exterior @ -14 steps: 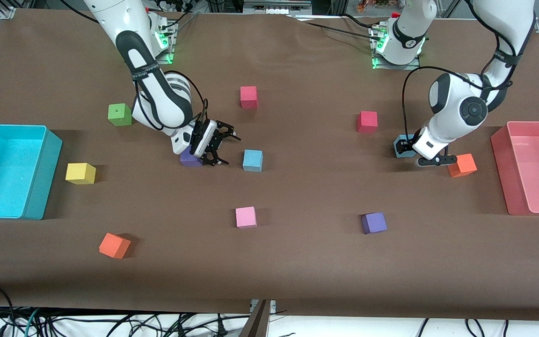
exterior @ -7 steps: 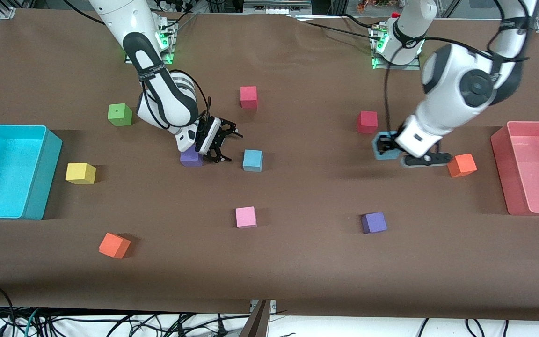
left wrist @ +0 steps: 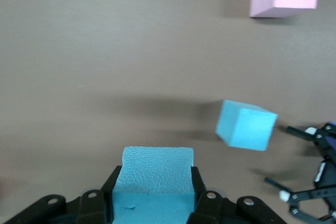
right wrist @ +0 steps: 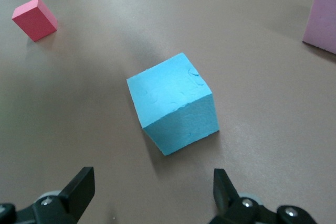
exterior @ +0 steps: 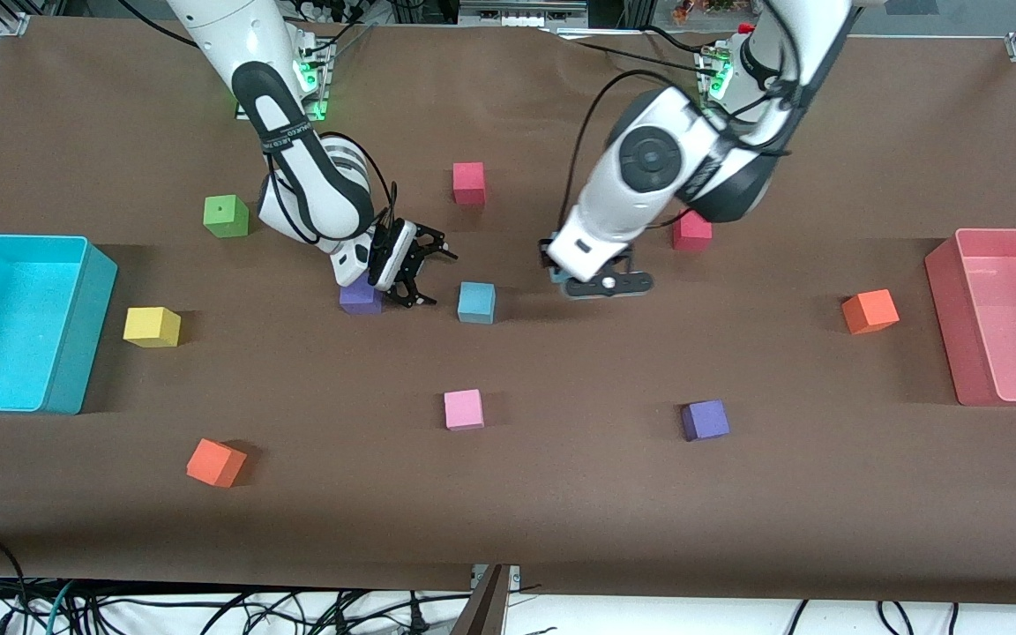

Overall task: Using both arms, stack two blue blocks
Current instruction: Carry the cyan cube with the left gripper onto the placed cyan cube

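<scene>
Brown desk (exterior: 561, 494), wide and mostly bare toward the front camera; turquoise bin (exterior: 14, 322) at the right arm's end, pink bin (exterior: 1006, 313) at the left arm's end, both close to the desk's edges.

Open stretch of bare desk between the resting blue block (exterior: 476, 302) and the left claw (exterior: 598, 280); nothing lying in that gap.

Left claw: up in the air over the desk's middle, clenched on the carried blue block (left wrist: 156, 174), cube seated between both fingers. Half a second back, over the desk beside the orange cube (exterior: 870, 310) near the pink bin; now carried well toward the middle, near the resting blue block. Orange cube left standing alone.

Right claw (exterior: 411, 269): low, fingers spread wide and released, just beside the resting blue block, over the purple cube (exterior: 360, 298). Unmoved since half a second back.

Resting blue block: flat on the desk, apart from both claws, unmoved.

Around it, well apart:
- red cube (exterior: 468, 183), farther from the front camera
- second red cube (exterior: 691, 231), partly covered by the left arm
- pink cube (exterior: 463, 409), nearer
- second purple cube (exterior: 705, 420), nearer
- green cube (exterior: 225, 215), yellow cube (exterior: 152, 326) and second orange cube (exterior: 215, 462), toward the right arm's end
</scene>
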You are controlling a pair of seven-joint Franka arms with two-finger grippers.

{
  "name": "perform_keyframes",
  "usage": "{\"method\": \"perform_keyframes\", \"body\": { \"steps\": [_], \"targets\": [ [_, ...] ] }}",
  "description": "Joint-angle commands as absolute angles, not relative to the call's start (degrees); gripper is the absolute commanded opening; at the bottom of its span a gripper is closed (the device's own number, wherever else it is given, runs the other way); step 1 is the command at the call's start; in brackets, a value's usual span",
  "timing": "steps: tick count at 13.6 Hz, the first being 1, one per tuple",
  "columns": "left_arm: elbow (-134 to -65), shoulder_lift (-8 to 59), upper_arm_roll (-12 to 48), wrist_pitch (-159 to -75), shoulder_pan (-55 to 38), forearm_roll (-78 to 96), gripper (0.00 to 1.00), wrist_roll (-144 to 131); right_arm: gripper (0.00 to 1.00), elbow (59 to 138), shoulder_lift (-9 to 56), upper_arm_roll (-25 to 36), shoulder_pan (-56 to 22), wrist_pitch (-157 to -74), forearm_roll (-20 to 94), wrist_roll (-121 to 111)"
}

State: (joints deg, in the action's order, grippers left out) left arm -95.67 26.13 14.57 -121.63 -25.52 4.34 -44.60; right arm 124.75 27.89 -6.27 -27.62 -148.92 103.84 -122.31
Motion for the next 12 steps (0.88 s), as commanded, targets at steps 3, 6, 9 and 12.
{"method": "perform_keyframes", "body": {
  "steps": [3,6,9,12],
  "targets": [
    [-73.1,41.6,6.8,-113.4,-36.5,3.0,0.00,-49.9,1.00,124.6,27.1,-6.3,-26.9,-148.9,104.9,-124.3],
    [-66.6,46.6,5.3,-114.0,-39.5,3.2,0.00,-52.8,1.00,124.2,27.1,-6.3,-26.9,-148.9,104.9,-124.3],
    [-62.1,50.1,4.9,-114.7,-41.2,3.3,0.00,-53.6,1.00,124.2,27.2,-6.3,-26.9,-148.9,104.9,-124.4],
    [-62.1,51.1,4.8,-117.2,-42.4,3.3,0.00,-53.5,1.00,124.2,27.2,-6.3,-26.9,-148.9,104.9,-124.4]
  ]
}}
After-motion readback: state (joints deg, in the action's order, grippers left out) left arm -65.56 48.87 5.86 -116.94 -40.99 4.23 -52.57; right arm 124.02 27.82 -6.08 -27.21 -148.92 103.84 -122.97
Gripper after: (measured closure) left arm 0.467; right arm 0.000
